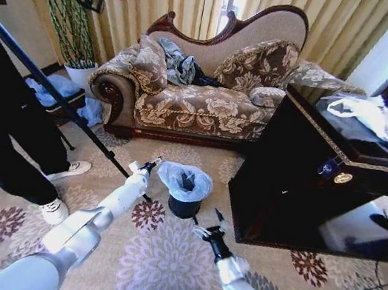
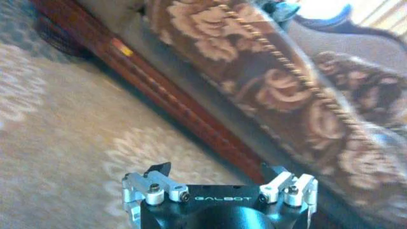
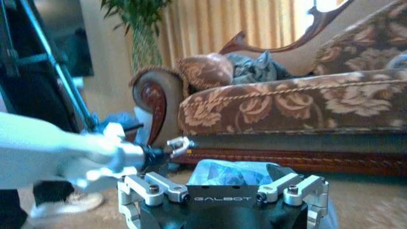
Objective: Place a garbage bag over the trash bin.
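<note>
The trash bin (image 1: 184, 205) stands on the carpet before the sofa (image 1: 194, 100), the garbage bag (image 1: 185, 179) draped loosely over its rim. Beside the bin, the left claw (image 1: 150, 165) and right claw (image 1: 209, 223) both gape empty; a brush could tug the bag off or tip the bin.

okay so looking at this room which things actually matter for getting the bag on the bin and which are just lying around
Part of the job:
- garbage bag, draped over the bin's rim
- trash bin, on the carpet
- left hand, open beside the bag
- right hand, open near the bin

Just lying about:
- sofa with clothes
- dark cabinet
- white plastic bags
</note>
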Robot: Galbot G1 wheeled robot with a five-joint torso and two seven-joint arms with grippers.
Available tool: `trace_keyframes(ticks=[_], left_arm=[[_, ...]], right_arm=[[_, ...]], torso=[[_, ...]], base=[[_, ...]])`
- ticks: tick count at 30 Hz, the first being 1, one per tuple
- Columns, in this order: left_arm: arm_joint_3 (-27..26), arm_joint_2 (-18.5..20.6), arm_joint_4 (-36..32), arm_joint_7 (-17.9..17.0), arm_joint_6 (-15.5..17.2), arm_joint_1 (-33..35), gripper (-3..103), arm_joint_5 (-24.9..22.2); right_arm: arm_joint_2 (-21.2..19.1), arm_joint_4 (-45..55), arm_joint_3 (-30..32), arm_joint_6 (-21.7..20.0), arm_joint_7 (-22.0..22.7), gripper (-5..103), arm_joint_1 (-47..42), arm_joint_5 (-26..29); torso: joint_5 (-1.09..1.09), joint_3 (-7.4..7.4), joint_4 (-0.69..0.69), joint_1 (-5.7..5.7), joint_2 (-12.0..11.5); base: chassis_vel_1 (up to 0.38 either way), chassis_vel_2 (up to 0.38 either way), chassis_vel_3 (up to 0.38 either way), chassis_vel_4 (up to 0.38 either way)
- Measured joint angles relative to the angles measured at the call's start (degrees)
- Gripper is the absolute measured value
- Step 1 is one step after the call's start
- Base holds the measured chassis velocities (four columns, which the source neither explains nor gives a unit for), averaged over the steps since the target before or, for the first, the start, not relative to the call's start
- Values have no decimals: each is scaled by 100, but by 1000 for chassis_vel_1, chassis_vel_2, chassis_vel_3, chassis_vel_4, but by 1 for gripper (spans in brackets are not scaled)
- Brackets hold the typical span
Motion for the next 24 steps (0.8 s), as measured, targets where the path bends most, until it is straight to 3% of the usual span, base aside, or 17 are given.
trace_keyframes(ticks=[1, 4, 5, 6, 9, 10, 12, 17, 24], left_arm=[[0, 0, 0, 0, 0, 0, 97, 0], [-45, 827, -1984, -519, 345, 775, 95, -194], [-45, 827, -1984, -519, 345, 775, 95, -194], [-88, 1078, -2367, -573, 365, 958, 94, -145], [-355, 1858, -3319, -426, 289, 1603, 97, 242], [-355, 1858, -3319, -426, 289, 1603, 97, 242], [-562, 2282, -3910, -275, 181, 2118, 97, 555], [-1027, 2569, -4762, -145, 47, 2844, 98, 855], [-1395, 2698, -5682, -298, 33, 3264, 97, 863]], right_arm=[[0, 0, 0, 0, 0, 100, 0, 0], [31, -624, -834, -470, 451, 100, 1340, -25], [31, -624, -834, -470, 451, 100, 1340, -25], [71, -833, -1026, -521, 509, 100, 1636, -66], [244, -1349, -1415, -596, 549, 100, 2381, -206], [244, -1349, -1415, -596, 549, 100, 2381, -206], [305, -1586, -1586, -611, 554, 100, 2688, -287], [355, -1983, -1695, -570, 536, 100, 3057, -415], [828, -3307, -1679, -23, 363, 100, 3850, -667]], torso=[[0, 0, 0, 0, 0], [-1, -1, 3, 0, 0], [-1, -1, 3, 0, 0], [3, 0, 4, 0, 0], [1, -1, 5, 0, 0], [1, -1, 5, 0, 0], [5, -1, 6, 0, 0], [4, -1, 3, -2, 0], [4, -1, 4, -1, 0]], base=[[0, 0, 0, 0], [0, 0, 0, 0], [0, 0, 0, 0], [0, 0, 0, 0], [0, 0, 0, 0], [0, 0, 0, 0], [0, 0, 0, 0], [0, 0, 0, 0], [0, 0, 0, 0]])
